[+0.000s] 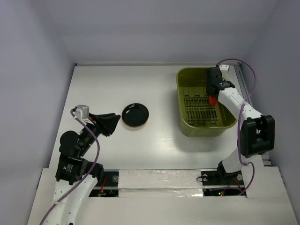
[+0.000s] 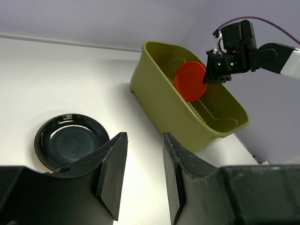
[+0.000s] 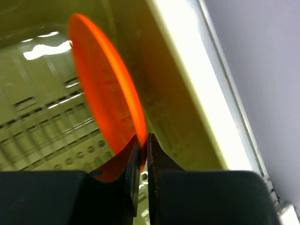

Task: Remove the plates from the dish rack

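The right hand (image 3: 143, 146) is clamped on the rim of an orange-red plate (image 2: 190, 82), its two fingers pressed together with only the thin plate edge between them. A white table (image 1: 108, 84) carries everything. At its far right sits the olive-green dish rack (image 2: 159, 101), a deep tub with a slotted ribbed floor. The right arm reaches forward over the rack's right wall, wrist bent down into the tub. The plate stands on edge inside the rack, near its right wall, face turned toward the left arm. Whether its lower edge sits in a slot cannot be told. No other plate shows in the rack. A dark plate (image 1: 135, 115) lies flat on the table to the left of the rack, well apart from it. The left hand (image 2: 144, 143) hangs low just beside that dark plate, fingers apart and holding nothing. The orange-red plate looks light, stiff and smooth, probably slippery and breakable if dropped. A pinch on the rim suits it, though gripped at one edge it may swing or slide, so a slow lift seems wise.
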`<state>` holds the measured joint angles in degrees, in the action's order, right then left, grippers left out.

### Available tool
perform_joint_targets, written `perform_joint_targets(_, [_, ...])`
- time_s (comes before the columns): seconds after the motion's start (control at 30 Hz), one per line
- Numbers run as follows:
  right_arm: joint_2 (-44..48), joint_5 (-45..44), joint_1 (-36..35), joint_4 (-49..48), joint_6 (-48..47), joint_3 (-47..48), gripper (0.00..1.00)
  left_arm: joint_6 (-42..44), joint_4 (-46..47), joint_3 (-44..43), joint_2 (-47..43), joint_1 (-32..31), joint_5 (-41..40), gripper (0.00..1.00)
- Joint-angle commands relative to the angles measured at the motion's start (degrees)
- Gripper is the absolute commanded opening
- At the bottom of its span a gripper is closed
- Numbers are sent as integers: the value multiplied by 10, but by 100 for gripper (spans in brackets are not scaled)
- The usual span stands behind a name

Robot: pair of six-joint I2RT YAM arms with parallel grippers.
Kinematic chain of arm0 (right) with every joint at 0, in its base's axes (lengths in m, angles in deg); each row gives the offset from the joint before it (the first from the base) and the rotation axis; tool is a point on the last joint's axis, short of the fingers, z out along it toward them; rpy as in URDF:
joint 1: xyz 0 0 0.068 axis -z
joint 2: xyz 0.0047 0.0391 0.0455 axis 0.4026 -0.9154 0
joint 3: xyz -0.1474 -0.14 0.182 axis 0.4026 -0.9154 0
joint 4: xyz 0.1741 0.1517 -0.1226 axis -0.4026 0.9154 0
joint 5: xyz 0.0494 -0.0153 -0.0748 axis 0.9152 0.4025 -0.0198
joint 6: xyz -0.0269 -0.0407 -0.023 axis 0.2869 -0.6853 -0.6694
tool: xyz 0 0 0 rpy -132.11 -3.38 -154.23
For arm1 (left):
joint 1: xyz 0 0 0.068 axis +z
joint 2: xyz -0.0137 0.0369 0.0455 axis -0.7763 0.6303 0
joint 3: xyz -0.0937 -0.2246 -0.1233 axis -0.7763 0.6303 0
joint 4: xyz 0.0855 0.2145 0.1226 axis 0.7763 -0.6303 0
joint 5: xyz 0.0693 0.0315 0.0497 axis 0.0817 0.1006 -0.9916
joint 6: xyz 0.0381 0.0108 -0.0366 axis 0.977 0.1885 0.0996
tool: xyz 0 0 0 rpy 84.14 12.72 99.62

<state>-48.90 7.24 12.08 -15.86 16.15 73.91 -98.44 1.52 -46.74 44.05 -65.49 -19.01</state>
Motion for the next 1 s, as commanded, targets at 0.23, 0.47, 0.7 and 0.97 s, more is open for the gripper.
perform_joint_targets(0.23, [56,-62,-18,69,-30,86,0,2,19,-1,-8,-3,-2,33])
perform_joint_targets(0.47, [143,-31,-65,98,-28,140,0,1,19,-1,-6,-3,-5,33])
perform_joint_targets(0.7, [210,268,-209,-80,47,39,0,2,19,-1,-3,2,-5,35])
perform_joint_targets(0.97, [45,395,-310,-285,180,7,0,3,14,-3,1,8,-11,52])
